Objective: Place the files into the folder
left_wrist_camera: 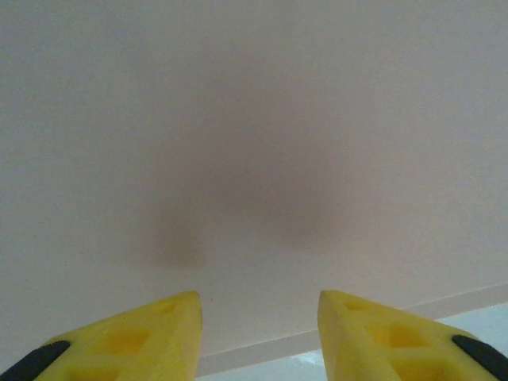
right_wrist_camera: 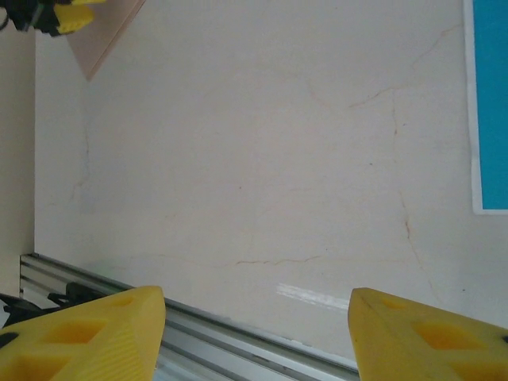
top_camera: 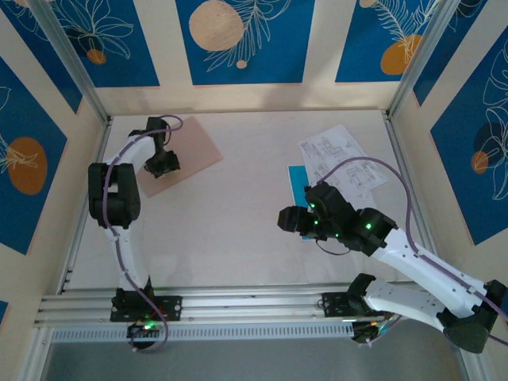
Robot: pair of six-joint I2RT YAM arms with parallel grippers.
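The pinkish-tan folder (top_camera: 190, 149) lies flat at the back left of the table. My left gripper (top_camera: 165, 164) hovers low over its near-left edge. In the left wrist view the folder (left_wrist_camera: 254, 143) takes up most of the picture and its edge runs between the two yellow fingers (left_wrist_camera: 159, 333); the left gripper (left_wrist_camera: 258, 298) stands open with a gap. The files lie at the right: white printed sheets (top_camera: 341, 155) and a cyan sheet (top_camera: 297, 179), partly hidden under my right arm. My right gripper (top_camera: 287, 220) is open over bare table (right_wrist_camera: 255, 292), left of the cyan sheet (right_wrist_camera: 492, 103).
An aluminium rail (top_camera: 238, 305) runs along the near table edge and also shows below the right fingers (right_wrist_camera: 198, 333). Metal frame posts (top_camera: 95, 103) and patterned walls close in the sides and back. Bare tabletop (top_camera: 238, 198) lies between the folder and the files.
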